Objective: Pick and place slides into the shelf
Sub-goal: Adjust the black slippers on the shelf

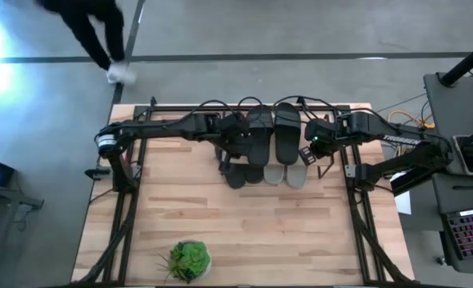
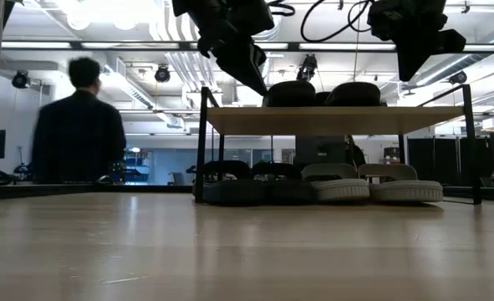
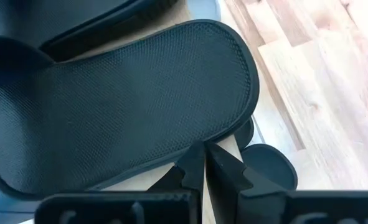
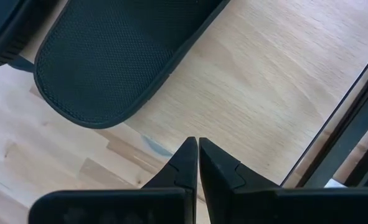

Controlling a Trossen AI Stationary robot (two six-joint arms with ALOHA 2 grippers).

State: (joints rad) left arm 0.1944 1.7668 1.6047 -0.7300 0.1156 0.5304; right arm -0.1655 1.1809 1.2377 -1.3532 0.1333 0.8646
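Note:
The shelf (image 2: 330,119) stands at the table's far middle. Two black slides (image 2: 290,92) (image 2: 353,92) lie on its top board. Under it, on the tabletop, sit two charcoal slides (image 2: 234,191) and two light grey slides (image 2: 338,187). My left gripper (image 3: 203,163) is shut, its tips at the rim of the left black slide (image 3: 127,99). My right gripper (image 4: 198,158) is shut and hangs above the bare right end of the shelf board (image 4: 252,93), beside the right black slide (image 4: 109,62). My left gripper's shut fingertips (image 3: 196,155) stand right at the side rim of the left black slide's rounded end (image 3: 190,140), slanting down from the table's left. I cannot tell whether they touch it. The slide lies flat on the shelf board.
A small green plant (image 1: 190,260) stands at the table's near edge, just left of the middle, with bare tabletop (image 1: 244,224) between it and the shelf. A person (image 2: 79,125) stands beyond the far left edge. A side table with a laptop (image 1: 468,232) is at the right.

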